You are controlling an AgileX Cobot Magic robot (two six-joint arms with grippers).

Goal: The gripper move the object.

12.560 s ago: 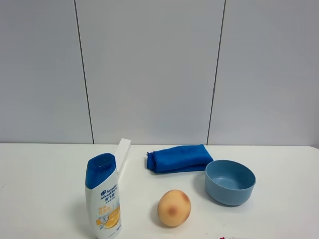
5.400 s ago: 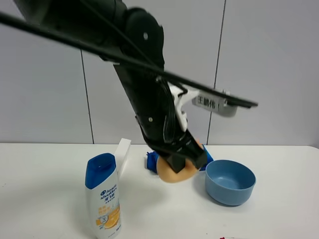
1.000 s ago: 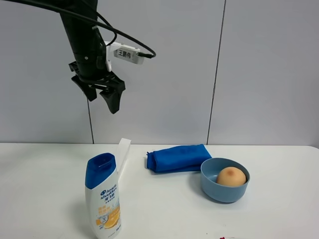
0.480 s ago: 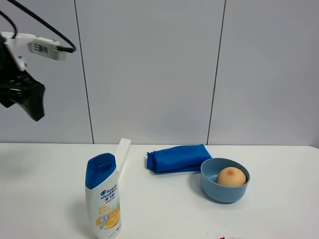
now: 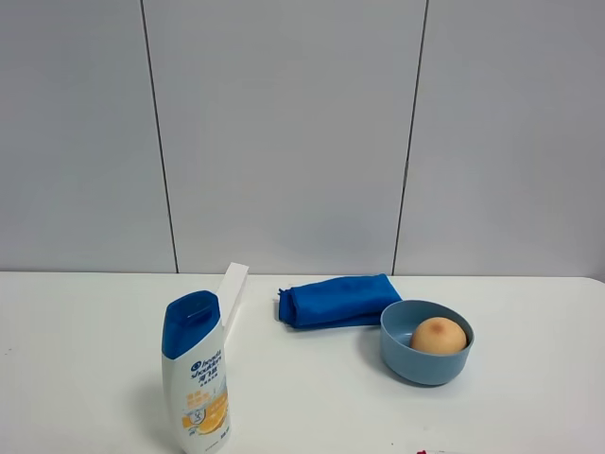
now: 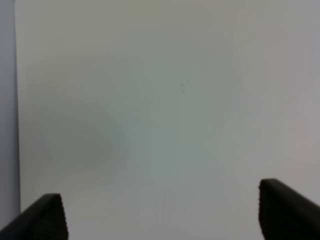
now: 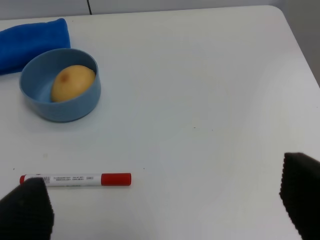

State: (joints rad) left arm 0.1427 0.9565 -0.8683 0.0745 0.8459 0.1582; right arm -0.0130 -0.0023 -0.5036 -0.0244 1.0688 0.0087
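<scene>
The peach-orange object [image 5: 439, 336] lies inside the light blue bowl [image 5: 423, 365] at the right of the table. It also shows in the right wrist view [image 7: 73, 82], inside the bowl [image 7: 62, 108]. No arm shows in the exterior high view. My left gripper [image 6: 159, 192] is open and empty, facing a plain white surface. My right gripper [image 7: 162, 172] is open and empty above the white table, well away from the bowl.
A blue-capped white shampoo bottle [image 5: 197, 374] stands at the front left. A folded blue cloth [image 5: 336, 300] lies behind the bowl, with a white box [image 5: 233, 287] beside it. A red-capped marker [image 7: 75, 179] lies on the table in front of the bowl.
The left arm swung left and went out of the exterior high view. The object stays in the bowl, and nothing else moved.
</scene>
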